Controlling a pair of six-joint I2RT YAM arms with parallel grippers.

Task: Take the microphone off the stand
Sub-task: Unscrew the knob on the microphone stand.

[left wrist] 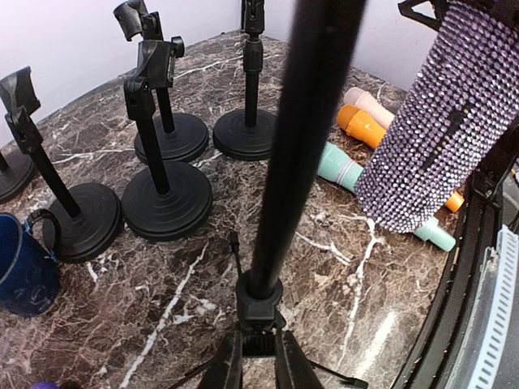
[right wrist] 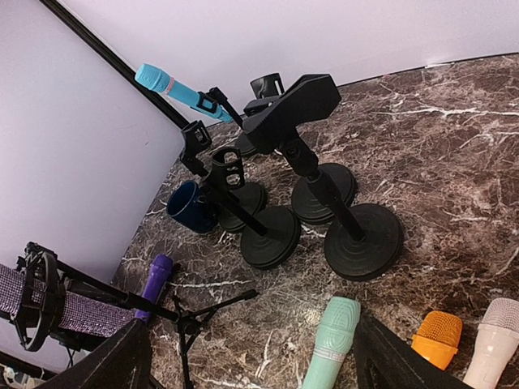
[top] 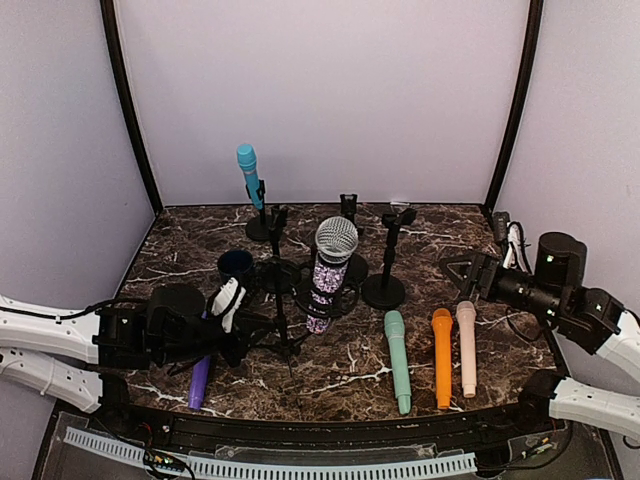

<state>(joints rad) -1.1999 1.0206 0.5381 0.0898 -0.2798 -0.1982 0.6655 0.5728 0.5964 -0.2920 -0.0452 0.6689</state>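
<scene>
Near left, the left gripper (left wrist: 258, 363) pinches the tripod stand (top: 281, 300) (sparkly microphone (top: 330, 270) aboard); the right gripper (right wrist: 251, 356) gapes apart.

White arm links (top: 45, 333), black wrist housings (top: 560, 262), black triangular right claw (top: 455, 272).

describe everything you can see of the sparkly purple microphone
The microphone has a rounded silver mesh head and a body covered in small purple glittery studs, with a dark switch-like mark on one side. It stands head uppermost, leaning slightly, held around its middle by a black ring clip on the tripod stand, its bottom end hanging free. It sits near the middle of the marble table. Only the clip appears to touch it.
</scene>
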